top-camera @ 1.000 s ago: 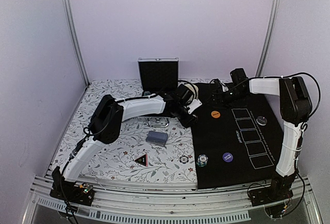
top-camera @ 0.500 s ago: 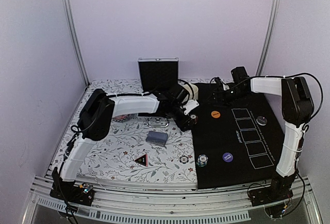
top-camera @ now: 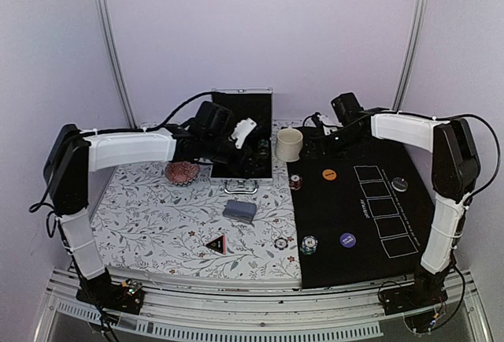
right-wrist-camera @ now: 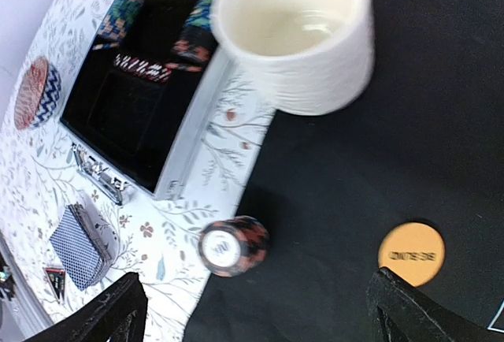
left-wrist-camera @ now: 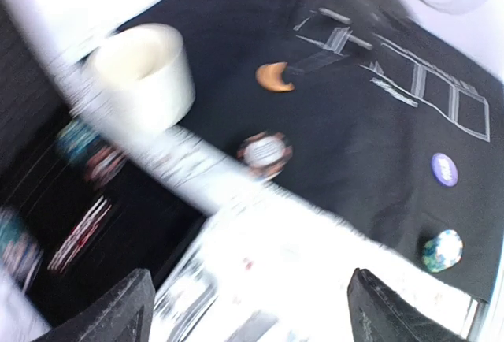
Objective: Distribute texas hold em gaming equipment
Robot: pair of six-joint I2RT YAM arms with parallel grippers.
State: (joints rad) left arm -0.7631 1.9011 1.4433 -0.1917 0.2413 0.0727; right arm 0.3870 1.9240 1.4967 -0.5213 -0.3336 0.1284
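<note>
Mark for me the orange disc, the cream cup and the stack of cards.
orange disc [right-wrist-camera: 411, 254], right wrist view, middle of its printed top face.
cream cup [right-wrist-camera: 315, 82], right wrist view, outer wall below the rim.
stack of cards [top-camera: 239, 210], top external view, middle of its grey-blue top.

cup [top-camera: 288, 145]: mat's [top-camera: 331, 208] far-left corner
case [top-camera: 256, 109]: left of cup; chips [right-wrist-camera: 120, 13] seemingly inside
card deck [top-camera: 239, 210]: before case

Cream cylindrical cup [right-wrist-camera: 295, 35]. Orange round disc [right-wrist-camera: 411, 254], black lettering. Dark blue round disc [top-camera: 347, 239]. Grey-blue cross-hatched card deck [right-wrist-camera: 81, 246]. Black triangle marker [top-camera: 215, 243], red edge. Red-black-white striped chip stack [right-wrist-camera: 231, 246]. Black mat [top-camera: 346, 208], white outlined boxes. White tabletop cloth [top-camera: 157, 224], grey floral print.
</note>
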